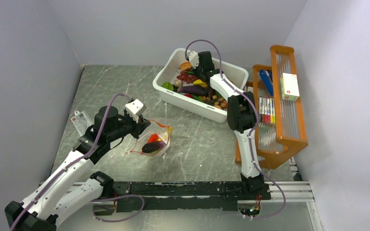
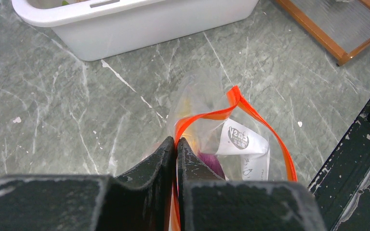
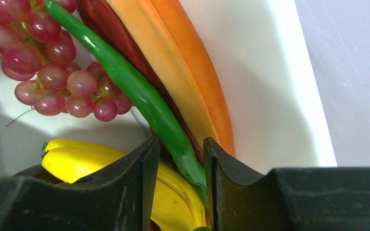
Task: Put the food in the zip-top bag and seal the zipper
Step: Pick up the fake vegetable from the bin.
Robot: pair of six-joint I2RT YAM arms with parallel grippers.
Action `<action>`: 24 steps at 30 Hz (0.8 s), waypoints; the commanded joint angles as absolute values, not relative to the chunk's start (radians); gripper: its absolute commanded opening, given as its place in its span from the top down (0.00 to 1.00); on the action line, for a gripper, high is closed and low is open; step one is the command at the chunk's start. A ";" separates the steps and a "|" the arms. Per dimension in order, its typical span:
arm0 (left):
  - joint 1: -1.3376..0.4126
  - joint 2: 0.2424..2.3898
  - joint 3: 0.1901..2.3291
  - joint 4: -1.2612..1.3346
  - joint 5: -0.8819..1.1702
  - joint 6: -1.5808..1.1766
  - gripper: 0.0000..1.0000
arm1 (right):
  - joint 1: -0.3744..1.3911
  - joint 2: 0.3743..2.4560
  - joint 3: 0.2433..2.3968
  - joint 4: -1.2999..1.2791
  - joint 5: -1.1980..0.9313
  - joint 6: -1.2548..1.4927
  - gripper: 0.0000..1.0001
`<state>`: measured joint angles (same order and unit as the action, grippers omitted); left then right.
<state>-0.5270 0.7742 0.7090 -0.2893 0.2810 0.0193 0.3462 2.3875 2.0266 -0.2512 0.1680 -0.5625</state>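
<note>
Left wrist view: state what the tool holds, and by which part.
The left tool is shut on the zip-top bag, pinching its orange-red zipper at the edge of the open mouth.

I am watching the whole table [image 1: 197, 139] from above and behind; my wrist cameras are peering forward, close-up, all three views sharing the white tub [image 1: 197, 109].

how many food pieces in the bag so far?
2 clearly: a dark purple piece at the near side of the zip-top bag, and a red piece just beyond it. A yellow tint in the left wrist view may be a third; crinkled plastic could hide more.
</note>
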 commanded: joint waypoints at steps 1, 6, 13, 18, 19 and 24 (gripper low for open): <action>-0.522 0.769 0.716 -0.264 0.276 0.029 0.93 | 0.342 2.412 2.039 -0.224 0.197 -0.587 0.61; -0.522 0.762 0.713 -0.264 0.271 0.029 0.93 | 0.343 2.440 2.056 -0.238 0.192 -0.585 0.62; -0.522 0.756 0.712 -0.267 0.261 0.029 0.93 | 0.342 2.424 2.010 -0.210 0.191 -0.594 0.66; -0.522 0.760 0.710 -0.257 0.245 0.031 0.93 | 0.342 2.387 1.983 -0.166 0.235 -0.618 0.80; -0.521 0.767 0.715 -0.264 0.242 0.030 0.93 | 0.342 2.372 1.969 -0.156 0.244 -0.622 0.82; -0.520 0.758 0.719 -0.284 0.212 0.009 0.93 | 0.354 2.284 2.012 -0.275 0.181 -0.548 0.83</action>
<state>-0.5251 0.7727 0.7090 -0.2901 0.2569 0.0189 0.3511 2.3844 1.9717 -0.1864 0.2138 -0.6151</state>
